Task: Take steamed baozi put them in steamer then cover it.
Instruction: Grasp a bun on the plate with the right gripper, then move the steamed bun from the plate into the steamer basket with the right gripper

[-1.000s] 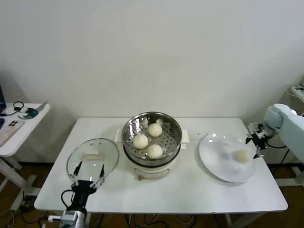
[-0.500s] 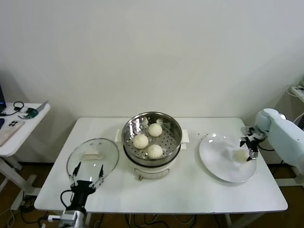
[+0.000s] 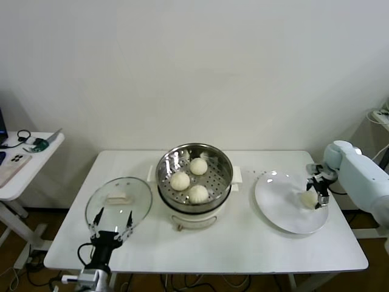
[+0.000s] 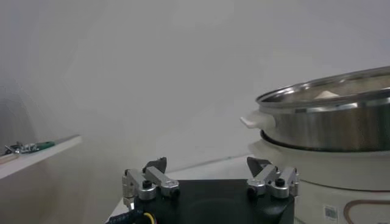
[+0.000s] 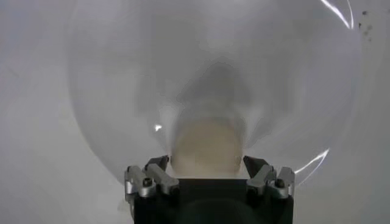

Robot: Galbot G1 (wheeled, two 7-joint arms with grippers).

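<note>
Baozi number four (image 3: 309, 198) sits on the white plate (image 3: 279, 201) at the desk's right end, directly beneath the right end effector (image 3: 319, 193); its fingers (image 5: 149, 179) are spread, one either side of the bun, nothing gripped yet; the bun is round, so no axis to align. Three buns lie in the steamer (image 3: 194, 176); the cover (image 3: 118, 199) rests left of it, near the idle, released left end effector (image 3: 111, 224).
</note>
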